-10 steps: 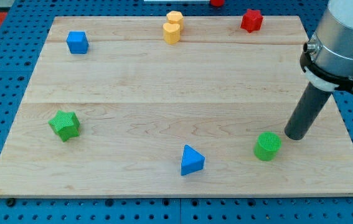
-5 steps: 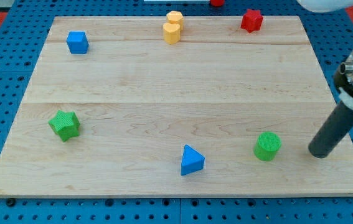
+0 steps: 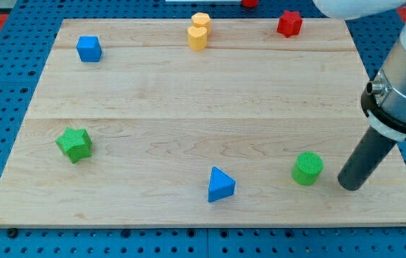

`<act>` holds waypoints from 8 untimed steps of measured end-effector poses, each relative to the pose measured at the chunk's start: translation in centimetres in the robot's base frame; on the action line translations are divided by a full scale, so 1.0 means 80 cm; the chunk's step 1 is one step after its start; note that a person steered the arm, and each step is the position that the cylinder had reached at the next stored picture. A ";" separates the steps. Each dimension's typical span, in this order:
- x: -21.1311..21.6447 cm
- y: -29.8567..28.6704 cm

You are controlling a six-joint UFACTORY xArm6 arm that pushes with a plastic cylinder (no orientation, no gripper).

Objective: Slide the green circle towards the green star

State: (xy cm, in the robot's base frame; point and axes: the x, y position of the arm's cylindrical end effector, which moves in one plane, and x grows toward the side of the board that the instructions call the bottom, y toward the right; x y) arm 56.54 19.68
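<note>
The green circle (image 3: 307,168) sits on the wooden board near the view's bottom right. The green star (image 3: 74,143) sits far across the board at the view's left. My tip (image 3: 351,185) rests on the board just to the right of the green circle and slightly lower, with a small gap between them. The rod rises up and to the right out of the frame.
A blue triangle (image 3: 220,185) lies between the two green blocks, near the bottom edge. A blue cube (image 3: 88,49) is at the top left. Two yellow blocks (image 3: 199,31) and a red block (image 3: 288,24) sit along the top edge. The board's right edge (image 3: 396,143) is close behind my tip.
My tip swung from the circle's upper right out to its right, then came back left and down towards the circle. No block has moved.
</note>
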 end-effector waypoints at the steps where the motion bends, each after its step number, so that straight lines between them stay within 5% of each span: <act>1: -0.011 -0.039; 3: -0.055 -0.151; 5: -0.121 -0.186; 8: -0.121 -0.271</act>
State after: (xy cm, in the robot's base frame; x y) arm 46.83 -1.99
